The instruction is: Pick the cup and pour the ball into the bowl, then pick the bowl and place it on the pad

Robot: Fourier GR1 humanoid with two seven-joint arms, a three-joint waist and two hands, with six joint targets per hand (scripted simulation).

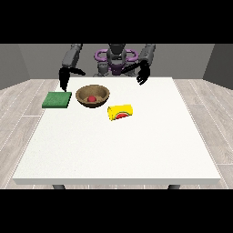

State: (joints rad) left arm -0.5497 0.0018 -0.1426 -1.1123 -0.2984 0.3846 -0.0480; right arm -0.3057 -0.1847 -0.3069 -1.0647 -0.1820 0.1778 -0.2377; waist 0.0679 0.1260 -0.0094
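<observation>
While the yellow cup lies on its side on the white worktop, we note the red ball inside the wooden bowl at the cup's 10 o'clock. Green pad sits at the bowl's 9 o'clock. Both hands hang empty; finger spread we cannot tell.

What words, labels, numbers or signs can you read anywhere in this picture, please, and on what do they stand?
None: no readable text shows in the view.
The yellow cup, lying on its side, bears a red and green picture, not letters.
The bowl, the ball in it, the green pad and the table carry no marks.
</observation>
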